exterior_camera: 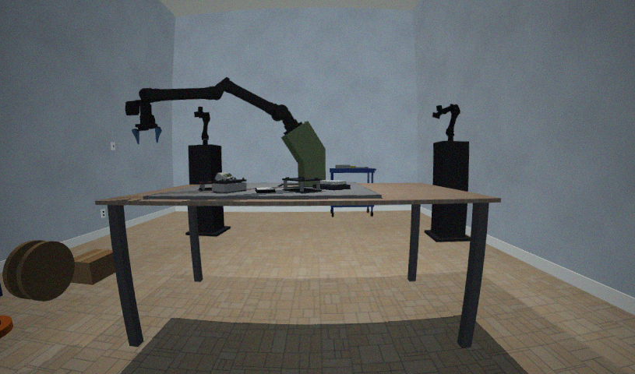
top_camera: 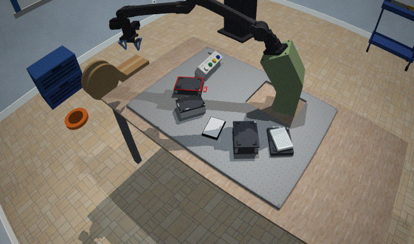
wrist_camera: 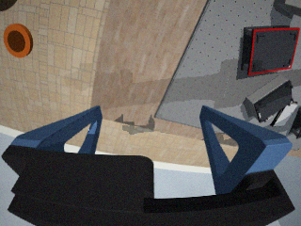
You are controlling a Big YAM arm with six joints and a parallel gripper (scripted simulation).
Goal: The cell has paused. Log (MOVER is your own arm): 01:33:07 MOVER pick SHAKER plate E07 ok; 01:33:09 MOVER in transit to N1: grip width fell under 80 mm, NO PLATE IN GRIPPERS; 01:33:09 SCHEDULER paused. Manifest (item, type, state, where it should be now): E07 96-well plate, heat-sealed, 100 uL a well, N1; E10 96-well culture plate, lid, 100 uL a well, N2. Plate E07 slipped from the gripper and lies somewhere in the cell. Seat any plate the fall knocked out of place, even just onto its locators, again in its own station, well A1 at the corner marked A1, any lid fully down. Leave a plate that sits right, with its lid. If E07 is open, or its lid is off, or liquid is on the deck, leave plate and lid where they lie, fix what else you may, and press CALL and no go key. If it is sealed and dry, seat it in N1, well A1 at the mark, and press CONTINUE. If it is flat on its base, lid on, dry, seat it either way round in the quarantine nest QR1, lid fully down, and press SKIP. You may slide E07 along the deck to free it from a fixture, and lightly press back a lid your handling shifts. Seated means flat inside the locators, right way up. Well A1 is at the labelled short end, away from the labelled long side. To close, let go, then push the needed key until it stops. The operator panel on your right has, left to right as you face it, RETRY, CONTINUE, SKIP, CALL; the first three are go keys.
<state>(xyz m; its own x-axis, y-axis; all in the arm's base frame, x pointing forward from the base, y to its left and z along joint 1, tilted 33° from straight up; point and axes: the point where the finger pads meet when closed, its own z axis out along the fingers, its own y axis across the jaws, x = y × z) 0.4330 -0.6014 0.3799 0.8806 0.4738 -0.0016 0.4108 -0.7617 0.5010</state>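
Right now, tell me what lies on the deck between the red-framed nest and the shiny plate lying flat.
In the top view, one dark raised station sits between the red-framed nest and the shiny plate; something seems to sit askew on it.

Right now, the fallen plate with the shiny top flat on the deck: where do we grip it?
Probably across its two long side walls, from straight above. The sealed plate lies flat on the grey deck, skewed, with free room around it. The gripper is open, off beyond the table edge.
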